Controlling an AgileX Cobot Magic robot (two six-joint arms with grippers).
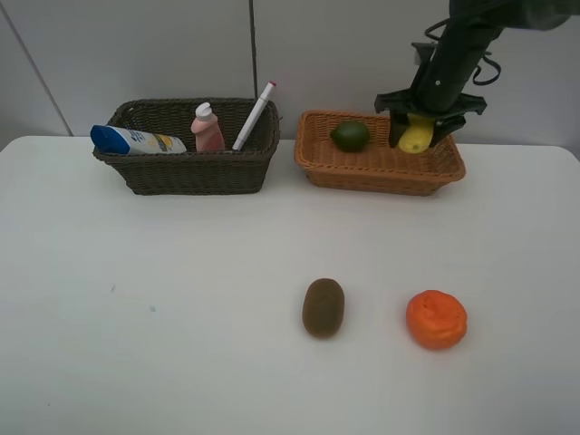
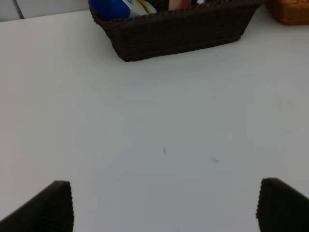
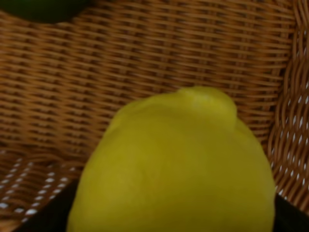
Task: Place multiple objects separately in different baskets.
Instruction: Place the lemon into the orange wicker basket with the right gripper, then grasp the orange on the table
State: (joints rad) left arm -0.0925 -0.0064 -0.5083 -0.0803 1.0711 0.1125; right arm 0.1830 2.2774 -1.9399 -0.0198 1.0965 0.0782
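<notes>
Overall: white table (image 1: 136, 317), two wicker baskets along far edge, side by side, apart. Dark brown basket (image 1: 195, 172) left, light orange-tan basket (image 1: 362, 172) right. Right gripper (image 1: 417, 127) over tan basket's right half, jaws clamped on yellow lemon (image 3: 178, 164); contact with basket floor unclear. Left gripper (image 2: 164, 208) over table before brown basket, fingers wide apart. Brown basket: white blue-capped bottle (image 1: 136, 140) lying across left rim, white red-tipped marker (image 1: 254, 116) leaning on right rim, pink bottle (image 1: 207, 129) upright between. Orange fruit (image 1: 437, 319), brown kiwi (image 1: 323, 307) on table near front, apart. Green lime (image 1: 350, 135) in tan basket, left half.

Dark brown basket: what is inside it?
A white blue-capped bottle, a pink bottle and a red-tipped marker. The front wall of the dark brown basket hides its bottom.
</notes>
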